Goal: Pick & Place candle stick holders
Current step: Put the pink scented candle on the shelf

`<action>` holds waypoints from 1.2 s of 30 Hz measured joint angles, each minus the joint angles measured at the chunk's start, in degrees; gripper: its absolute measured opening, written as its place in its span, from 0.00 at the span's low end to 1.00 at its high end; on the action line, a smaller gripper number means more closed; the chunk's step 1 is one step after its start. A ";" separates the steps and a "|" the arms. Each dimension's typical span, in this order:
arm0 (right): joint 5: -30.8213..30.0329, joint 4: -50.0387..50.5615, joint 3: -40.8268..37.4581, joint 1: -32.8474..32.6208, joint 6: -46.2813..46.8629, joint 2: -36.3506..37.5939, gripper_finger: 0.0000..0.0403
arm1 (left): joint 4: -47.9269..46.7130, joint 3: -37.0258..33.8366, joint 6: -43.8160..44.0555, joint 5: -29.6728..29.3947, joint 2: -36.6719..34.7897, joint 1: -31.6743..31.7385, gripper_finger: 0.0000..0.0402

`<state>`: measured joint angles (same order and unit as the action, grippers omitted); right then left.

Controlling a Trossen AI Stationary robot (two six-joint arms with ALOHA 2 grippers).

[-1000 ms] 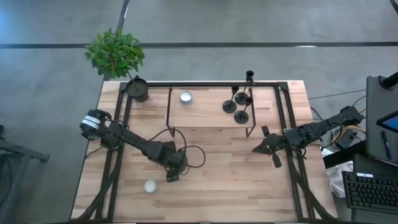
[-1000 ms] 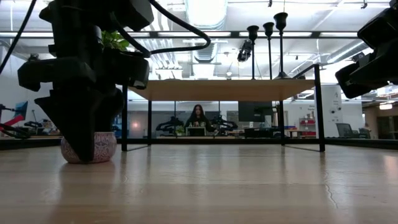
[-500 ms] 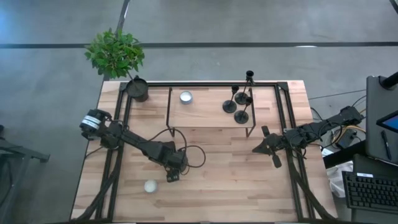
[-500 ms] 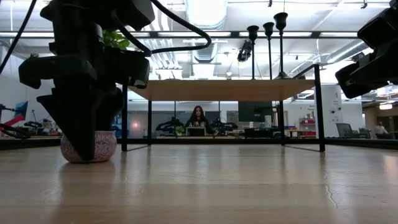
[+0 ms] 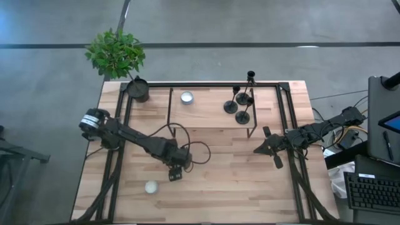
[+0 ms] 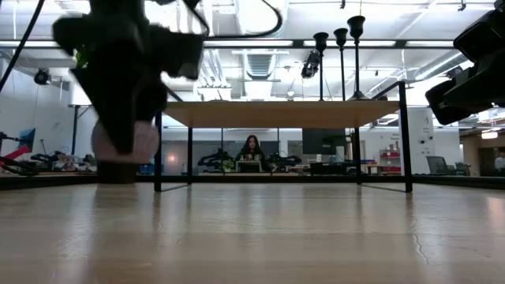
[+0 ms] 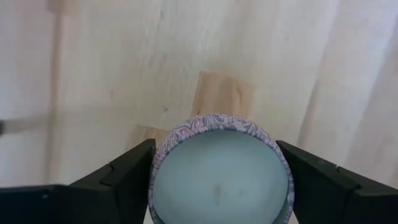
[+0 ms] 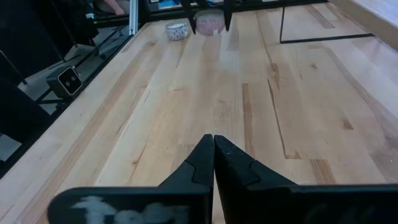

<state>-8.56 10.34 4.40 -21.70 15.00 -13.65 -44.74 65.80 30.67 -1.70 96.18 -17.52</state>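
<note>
Three candle stick holders [image 5: 241, 103] stood clustered on the raised shelf [image 5: 206, 115] at the far side of the table [image 5: 237, 187], well apart from both arms. Over the table's near left part the left gripper [image 7: 217, 186] clasped a small patterned candle cup [image 7: 221, 171] between its fingers, lifted off the wood. Off to the right, the right gripper [image 8: 213, 152] hung above bare boards with its fingers pressed together and nothing held.

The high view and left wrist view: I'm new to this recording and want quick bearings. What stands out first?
The left gripper is closed around a small round patterned bowl with a pale inside, above the light wooden table. Three matte black candle stick holders stand on a raised wooden shelf with a black frame at the far side. The right gripper waits shut at the table's right.
</note>
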 joint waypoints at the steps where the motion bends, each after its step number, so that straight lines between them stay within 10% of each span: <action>1: -0.01 0.01 0.00 0.01 0.00 0.00 0.02 | -1.53 1.36 -0.44 0.01 -0.01 0.29 0.73; 18: 0.00 -0.01 0.00 0.00 0.00 0.00 0.02 | -18.38 23.60 -11.55 -0.60 -0.08 12.53 0.73; 36: -0.01 0.01 0.00 0.01 0.00 0.00 0.02 | -24.14 29.42 -27.23 2.39 -0.10 28.61 0.73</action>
<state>-8.57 10.34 4.40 -21.69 15.00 -13.65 -68.87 95.22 3.44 0.69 96.07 11.09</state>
